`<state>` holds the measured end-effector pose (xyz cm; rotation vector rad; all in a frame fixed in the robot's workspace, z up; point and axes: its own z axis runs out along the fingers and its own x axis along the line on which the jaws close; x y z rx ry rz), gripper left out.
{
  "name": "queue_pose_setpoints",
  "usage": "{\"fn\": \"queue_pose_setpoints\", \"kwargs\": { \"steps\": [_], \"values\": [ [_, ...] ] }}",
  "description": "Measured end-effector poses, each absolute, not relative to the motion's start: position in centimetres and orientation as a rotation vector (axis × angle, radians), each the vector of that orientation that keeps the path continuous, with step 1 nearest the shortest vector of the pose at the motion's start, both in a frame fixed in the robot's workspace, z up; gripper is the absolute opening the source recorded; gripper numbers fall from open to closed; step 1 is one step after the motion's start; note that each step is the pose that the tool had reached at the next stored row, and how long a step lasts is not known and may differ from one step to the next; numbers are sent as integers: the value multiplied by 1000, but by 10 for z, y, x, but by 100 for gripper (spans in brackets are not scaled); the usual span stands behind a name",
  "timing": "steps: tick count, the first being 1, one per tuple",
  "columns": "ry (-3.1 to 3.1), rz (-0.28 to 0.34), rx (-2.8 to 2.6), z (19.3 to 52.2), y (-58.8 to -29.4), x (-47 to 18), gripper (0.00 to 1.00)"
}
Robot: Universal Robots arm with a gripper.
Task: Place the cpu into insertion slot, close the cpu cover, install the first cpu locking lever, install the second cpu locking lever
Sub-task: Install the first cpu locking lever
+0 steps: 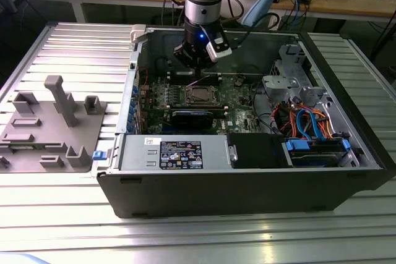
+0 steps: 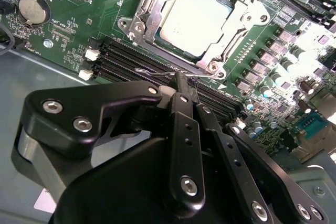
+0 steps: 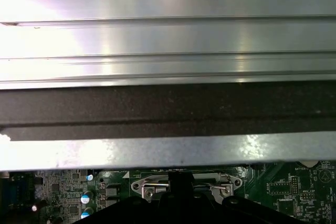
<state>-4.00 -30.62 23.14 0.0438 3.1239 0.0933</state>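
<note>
Small square silvery-topped cpu (image 2: 195, 19) is sitting in the metal-rimmed insertion slot (image 2: 152, 38), with the thin silvery cpu cover (image 2: 239, 17) lying closed over it. Black gripper (image 2: 181, 85), fingers pinched together, is hovering just beside the slot over a thin wire locking lever (image 2: 157, 72); levers appear unfinished.

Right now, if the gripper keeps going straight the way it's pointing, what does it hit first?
Most likely the thin wire locking lever lying across the dark memory slots beside the cpu cover. The gripper points down at the green board, fingertips together, just short of the lever; depth is hard to judge.
</note>
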Motion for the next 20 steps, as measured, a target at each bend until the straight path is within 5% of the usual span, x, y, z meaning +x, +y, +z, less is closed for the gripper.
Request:
{"fn": "queue_pose_setpoints", "kwargs": {
  "steps": [20],
  "values": [
    [3125,94,-22,230,-304,-34,11]
  ]
}}
